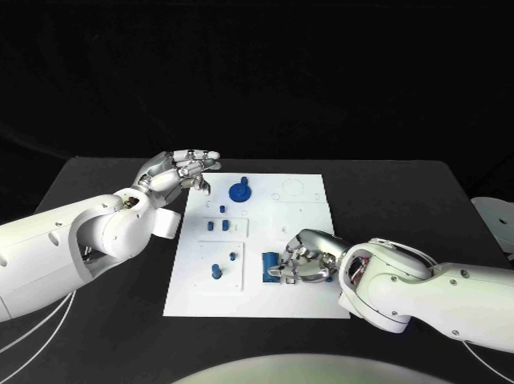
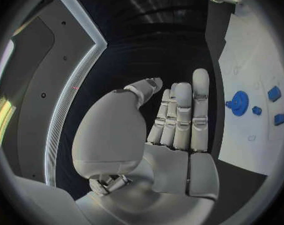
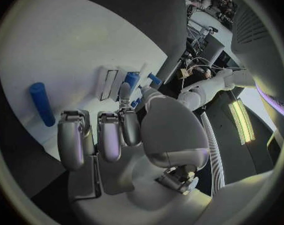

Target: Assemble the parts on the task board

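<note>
A black desk [image 1: 95,192] under a dark backdrop carries the white task board [image 1: 309,216] at its middle. The right hand [image 1: 298,260] hovers over the board's near part, its fingers bent over a blue block-like part [image 1: 271,268] seated in a raised holder; whether the fingers actually pinch that part cannot be told, since they cover most of it. In the right wrist view a blue cylinder [image 3: 40,103] lies flat on the board just beyond the fingertips [image 3: 71,130]. The left hand [image 1: 182,170] hangs off the board's far left corner, fingers loosely apart and holding nothing, with a round blue disc part [image 1: 242,192] just beside its fingertips and small blue pegs [image 1: 225,211] further on. The parts look like small, rigid, light plastic: smooth and likely slippery, so a fingertip pinch across the cylinder's sides or the disc's rim seems safest, with little squeeze needed.
</note>
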Action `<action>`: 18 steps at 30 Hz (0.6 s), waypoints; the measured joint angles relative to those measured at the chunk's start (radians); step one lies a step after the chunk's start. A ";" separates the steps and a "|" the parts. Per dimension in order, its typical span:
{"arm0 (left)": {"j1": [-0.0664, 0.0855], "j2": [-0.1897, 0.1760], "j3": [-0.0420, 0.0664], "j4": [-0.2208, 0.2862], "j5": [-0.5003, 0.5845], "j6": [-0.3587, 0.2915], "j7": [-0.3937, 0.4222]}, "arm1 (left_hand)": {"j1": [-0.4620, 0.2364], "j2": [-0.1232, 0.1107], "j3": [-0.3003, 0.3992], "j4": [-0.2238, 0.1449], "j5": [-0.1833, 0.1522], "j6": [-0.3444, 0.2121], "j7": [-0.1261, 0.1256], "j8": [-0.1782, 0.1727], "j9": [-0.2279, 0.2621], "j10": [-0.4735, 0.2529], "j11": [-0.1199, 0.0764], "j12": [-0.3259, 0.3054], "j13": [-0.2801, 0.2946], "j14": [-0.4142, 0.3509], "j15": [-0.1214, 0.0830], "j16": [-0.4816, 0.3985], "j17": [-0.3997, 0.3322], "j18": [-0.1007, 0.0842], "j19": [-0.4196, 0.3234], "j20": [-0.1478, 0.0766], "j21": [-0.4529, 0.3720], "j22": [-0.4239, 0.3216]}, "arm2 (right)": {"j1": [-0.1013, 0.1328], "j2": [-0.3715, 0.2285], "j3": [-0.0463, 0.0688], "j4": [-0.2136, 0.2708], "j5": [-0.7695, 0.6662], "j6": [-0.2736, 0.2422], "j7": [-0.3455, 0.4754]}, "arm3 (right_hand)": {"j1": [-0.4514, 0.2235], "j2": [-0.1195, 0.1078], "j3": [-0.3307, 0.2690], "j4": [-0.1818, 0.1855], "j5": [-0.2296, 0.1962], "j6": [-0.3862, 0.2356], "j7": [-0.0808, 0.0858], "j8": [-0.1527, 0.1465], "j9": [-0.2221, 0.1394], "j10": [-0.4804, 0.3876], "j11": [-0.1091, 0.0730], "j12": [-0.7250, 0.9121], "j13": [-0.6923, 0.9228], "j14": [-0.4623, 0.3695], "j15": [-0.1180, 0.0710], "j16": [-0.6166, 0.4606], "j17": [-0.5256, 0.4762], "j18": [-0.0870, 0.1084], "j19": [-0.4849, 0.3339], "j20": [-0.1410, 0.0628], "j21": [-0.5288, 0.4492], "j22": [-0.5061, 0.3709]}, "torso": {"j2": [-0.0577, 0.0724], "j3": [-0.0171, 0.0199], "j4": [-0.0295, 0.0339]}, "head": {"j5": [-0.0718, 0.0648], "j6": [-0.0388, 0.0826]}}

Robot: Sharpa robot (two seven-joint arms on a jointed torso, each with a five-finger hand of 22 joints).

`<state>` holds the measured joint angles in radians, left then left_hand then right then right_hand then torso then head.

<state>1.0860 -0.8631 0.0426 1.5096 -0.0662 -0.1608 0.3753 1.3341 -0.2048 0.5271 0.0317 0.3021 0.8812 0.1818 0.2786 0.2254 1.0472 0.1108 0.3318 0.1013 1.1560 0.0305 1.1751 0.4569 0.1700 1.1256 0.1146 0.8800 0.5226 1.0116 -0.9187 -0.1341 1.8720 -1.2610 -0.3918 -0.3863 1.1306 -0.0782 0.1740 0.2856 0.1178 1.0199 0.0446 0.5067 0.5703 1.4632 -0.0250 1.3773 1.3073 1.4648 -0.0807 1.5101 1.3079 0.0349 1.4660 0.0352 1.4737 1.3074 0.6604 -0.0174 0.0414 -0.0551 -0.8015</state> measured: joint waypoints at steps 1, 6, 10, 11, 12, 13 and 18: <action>0.000 0.000 0.000 0.000 0.000 0.000 0.000 | -0.002 0.002 0.000 0.000 0.000 0.000 0.000 0.000 0.000 0.000 0.000 0.000 0.000 0.000 0.000 0.000 0.000 0.000 0.000 0.000 0.000 0.000 | 0.000 0.002 0.000 -0.002 -0.003 0.000 -0.001 | 0.011 0.000 0.000 0.000 0.000 0.000 0.000 0.000 -0.001 0.000 0.000 0.000 0.000 0.000 0.000 0.000 0.000 0.000 -0.001 -0.005 0.000 0.000 | 0.000 0.0000 0.0002 | 0.000 0.000; 0.000 0.000 0.000 0.000 0.000 0.000 0.000 | -0.004 0.004 0.000 0.000 0.000 0.000 0.000 0.000 0.000 0.000 0.000 0.000 0.000 0.000 0.000 0.000 0.000 0.000 0.000 0.000 0.000 0.000 | -0.001 0.009 0.000 -0.011 -0.018 0.003 -0.003 | 0.020 -0.001 0.000 0.000 0.000 0.000 0.000 0.000 -0.001 0.000 0.000 0.000 0.000 0.000 0.000 0.000 0.000 0.000 0.000 -0.007 0.000 0.000 | 0.000 -0.0006 0.0002 | 0.001 -0.002; 0.000 -0.001 0.000 0.000 0.000 0.000 -0.001 | -0.004 0.004 0.000 0.000 0.000 0.000 0.000 0.000 0.000 0.000 0.000 0.000 0.000 0.000 0.000 0.002 0.000 0.000 0.000 0.000 0.000 0.000 | -0.002 0.011 0.000 -0.016 -0.031 0.004 -0.006 | 0.029 0.000 -0.003 -0.003 0.000 0.000 0.000 0.000 -0.002 0.000 0.000 0.000 0.000 0.000 0.000 0.000 0.000 0.000 0.000 -0.007 0.000 0.000 | 0.000 -0.0007 -0.0005 | 0.001 -0.002; 0.000 -0.001 0.000 0.000 0.000 0.000 -0.001 | -0.004 0.004 0.000 0.000 0.000 0.000 0.000 0.000 0.000 0.000 0.000 0.000 0.000 0.000 0.000 0.004 0.000 0.000 0.000 0.000 0.000 -0.001 | -0.002 0.011 0.000 -0.017 -0.035 0.005 -0.007 | 0.029 0.000 -0.001 -0.005 0.000 0.000 0.000 0.000 -0.002 0.000 0.000 0.000 0.000 0.000 0.000 0.000 0.000 0.001 0.000 -0.007 0.000 0.000 | 0.000 -0.0007 -0.0005 | 0.001 -0.002; 0.000 -0.001 0.000 0.000 0.000 0.000 -0.001 | -0.004 0.004 0.000 0.000 0.000 0.000 0.000 0.000 0.000 0.000 0.000 0.000 0.000 0.000 0.000 0.004 0.000 0.000 0.000 0.000 0.000 -0.001 | -0.002 0.011 0.000 -0.018 -0.037 0.005 -0.008 | 0.038 -0.002 0.001 -0.006 -0.004 0.000 0.000 0.000 -0.003 0.000 0.000 0.000 0.000 0.000 0.000 0.000 0.000 0.001 0.000 -0.007 0.000 0.000 | 0.000 -0.0007 -0.0005 | 0.001 -0.002; 0.000 -0.001 0.000 0.000 0.000 0.000 -0.001 | -0.004 0.004 0.000 0.000 0.000 0.000 0.000 0.000 0.000 0.000 0.000 0.000 0.000 0.000 0.000 0.004 0.000 0.000 0.000 0.000 0.000 -0.001 | -0.003 0.011 0.000 -0.018 -0.040 0.005 -0.008 | 0.042 -0.002 0.001 -0.007 -0.004 0.000 0.000 0.000 -0.003 0.000 0.000 0.000 0.001 0.000 0.000 0.000 0.000 0.001 0.000 -0.007 0.000 0.000 | 0.000 -0.0006 -0.0006 | 0.001 -0.002; 0.000 -0.001 0.000 0.000 -0.001 0.000 -0.001 | -0.004 0.004 0.000 0.000 0.000 0.000 0.000 0.000 0.000 0.000 0.000 0.000 0.000 0.000 0.000 0.004 0.000 0.000 0.000 0.000 0.000 -0.001 | -0.003 0.002 0.000 -0.014 -0.053 0.000 -0.009 | 0.062 -0.003 0.001 -0.007 -0.003 0.000 0.000 0.000 -0.006 0.000 0.000 0.000 0.001 0.000 0.000 0.000 0.000 0.001 0.000 -0.007 0.000 0.000 | 0.000 0.0000 -0.0012 | 0.001 -0.001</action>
<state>1.0860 -0.8641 0.0426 1.5100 -0.0668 -0.1605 0.3742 1.3304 -0.2010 0.5271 0.0317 0.3021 0.8812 0.1818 0.2786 0.2254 1.0472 0.1108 0.3318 0.1012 1.1560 0.0306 1.1792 0.4570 0.1700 1.1256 0.1146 0.8800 0.5216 1.0088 -0.9162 -0.1339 1.8583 -1.3143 -0.3918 -0.3949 1.1922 -0.0811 0.1752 0.2782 0.1145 1.0199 0.0447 0.5067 0.5648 1.4632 -0.0250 1.3772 1.3081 1.4648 -0.0807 1.5101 1.3077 0.0361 1.4660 0.0287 1.4735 1.3073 0.6601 -0.0174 0.0403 -0.0544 -0.8029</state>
